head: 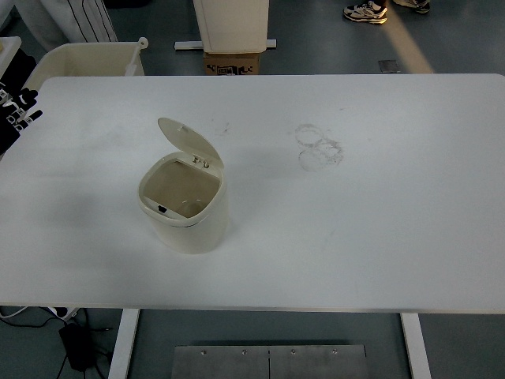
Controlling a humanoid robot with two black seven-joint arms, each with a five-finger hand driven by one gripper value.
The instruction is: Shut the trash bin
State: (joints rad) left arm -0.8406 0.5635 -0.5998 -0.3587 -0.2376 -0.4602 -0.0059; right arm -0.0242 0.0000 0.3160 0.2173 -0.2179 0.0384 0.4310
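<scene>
Black left hand [17,110] at table edge, holding nothing, bin [185,207] lid [189,142] up

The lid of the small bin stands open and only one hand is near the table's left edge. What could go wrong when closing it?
1. The bin stands free on the table; a sideways push on the raised lid may tip or slide it.
2. The left hand must cross from the left edge, so it might knock the bin.
</scene>
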